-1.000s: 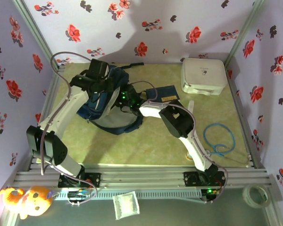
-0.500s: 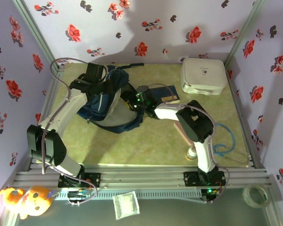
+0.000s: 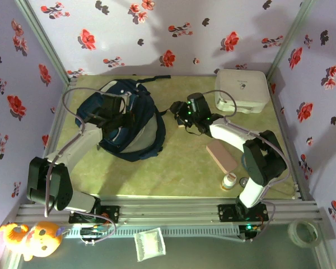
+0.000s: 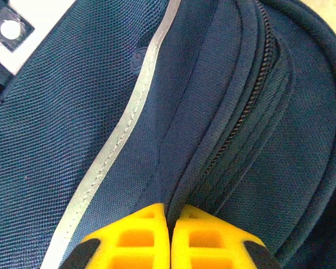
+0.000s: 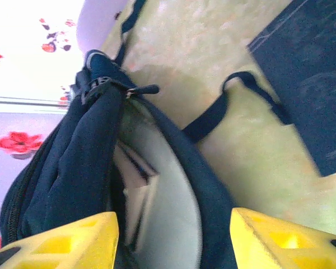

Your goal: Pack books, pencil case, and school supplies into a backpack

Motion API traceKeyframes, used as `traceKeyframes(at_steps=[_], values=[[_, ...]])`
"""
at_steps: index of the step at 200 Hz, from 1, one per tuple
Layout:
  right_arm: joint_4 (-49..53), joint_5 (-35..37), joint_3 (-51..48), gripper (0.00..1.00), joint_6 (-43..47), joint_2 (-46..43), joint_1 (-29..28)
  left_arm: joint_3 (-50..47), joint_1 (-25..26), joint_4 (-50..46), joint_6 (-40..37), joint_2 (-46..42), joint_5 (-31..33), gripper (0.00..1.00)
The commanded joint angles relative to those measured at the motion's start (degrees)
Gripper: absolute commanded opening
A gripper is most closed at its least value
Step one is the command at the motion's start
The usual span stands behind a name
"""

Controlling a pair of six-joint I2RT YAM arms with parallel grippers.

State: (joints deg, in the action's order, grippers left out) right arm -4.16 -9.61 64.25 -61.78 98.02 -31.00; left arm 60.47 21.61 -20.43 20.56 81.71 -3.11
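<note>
The navy backpack lies at the back left with its mouth facing right and its grey lining showing. My left gripper is shut on a fold of its fabric beside the zipper, seen from above on the bag's top. My right gripper hangs open just right of the mouth, its fingers on either side of the opening with nothing between them. Pale flat edges show inside the bag. A dark-blue book lies on the table beyond a strap. The pinkish-tan pencil case lies further right.
A white rounded box stands at the back right. A small white bottle stands near the front, by the right arm's base. Flowered walls close in the back and both sides.
My right gripper has pulled back to the right out of the backpack's mouth and opened wider. The pencil case and the bottle have come into view. My left gripper moved nearer, still holding the fabric.
</note>
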Motion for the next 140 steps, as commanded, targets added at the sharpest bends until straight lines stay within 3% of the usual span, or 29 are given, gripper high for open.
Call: traceKeyframes(at_steps=[1, 13, 34, 44, 78, 108, 140], values=[[9.42, -0.62, 3.59, 0.57, 11.18, 1.05, 2.38, -1.51, -0.04, -1.84, -2.68, -0.07, 2.17, 0.06], [12.80, 0.04, 6.57, 0.58, 13.52, 2.63, 2.81, -1.49, -0.05, -2.73, -3.29, -0.31, 3.15, 0.17], [13.53, 0.10, 10.42, 0.59, 16.38, 4.94, 3.01, -0.89, 0.08, -4.16, -4.14, -2.52, 3.41, 0.45], [12.70, 1.15, 11.30, 0.61, 16.16, 5.71, 3.14, -0.88, -0.04, -4.27, -3.85, -4.19, 3.51, 0.52], [11.45, 1.45, 14.49, 0.68, 12.26, 11.01, 4.06, -1.67, -1.52, -3.42, 2.33, -7.62, 4.42, 0.63], [13.39, 0.51, 17.20, 0.70, 12.14, 14.68, 4.85, -2.88, -1.70, -2.31, 7.70, -10.22, 4.71, 0.83], [17.03, -1.30, 21.71, 0.68, 14.62, 19.46, 5.24, -3.92, -2.00, -1.86, 10.62, -12.21, 4.87, 0.95]])
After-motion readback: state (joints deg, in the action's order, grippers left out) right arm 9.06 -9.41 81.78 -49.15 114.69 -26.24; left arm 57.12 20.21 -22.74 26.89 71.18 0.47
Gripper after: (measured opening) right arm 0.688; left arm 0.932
